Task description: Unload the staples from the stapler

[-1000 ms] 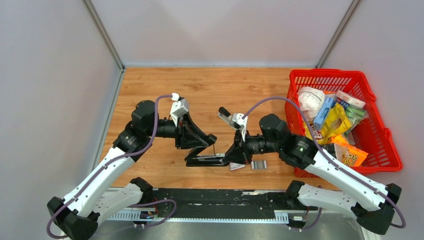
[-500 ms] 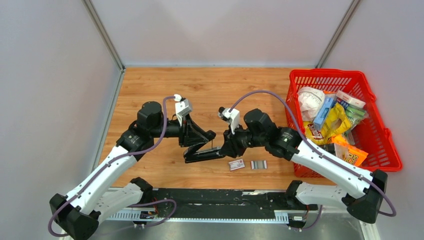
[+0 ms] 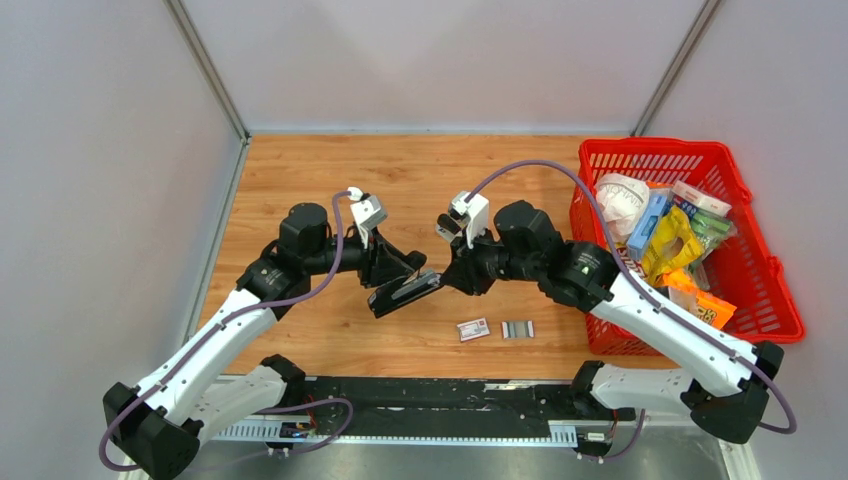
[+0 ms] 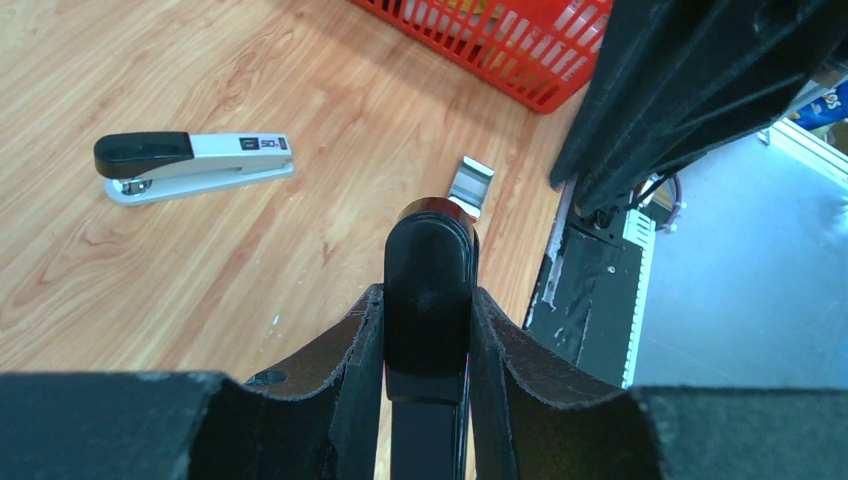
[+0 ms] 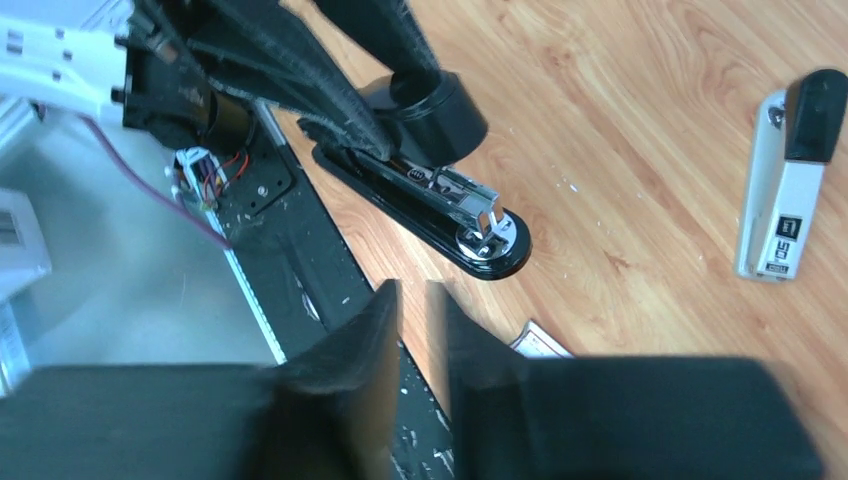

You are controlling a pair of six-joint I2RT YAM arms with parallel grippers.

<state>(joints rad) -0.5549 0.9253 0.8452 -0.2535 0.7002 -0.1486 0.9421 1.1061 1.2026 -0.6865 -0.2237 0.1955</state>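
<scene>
L tool (image 4: 427, 300) clamps black stapler (image 3: 405, 293); R tool (image 5: 413, 300) narrowly parted, empty. Staples (image 3: 517, 329) lie flat on surface (image 3: 300, 170) right of stapler, nothing touching. Prob. light, thin, brittle strip, so pinch long edges gently.

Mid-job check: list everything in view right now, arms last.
black stapler: one, black, centre, clamped in the left gripper
second stapler: one, white-grey with black head, lying on the table farther back
staples: one strip, silvery-grey, on the table near the front edge
box: one, small, white and red, just left of the staples
basket: one, red, table's right side
snack packs: several, mixed colours, in the basket
table: one, wood
left gripper: one, black, shut on the black stapler
right gripper: one, black, jaws slightly apart, empty
</scene>
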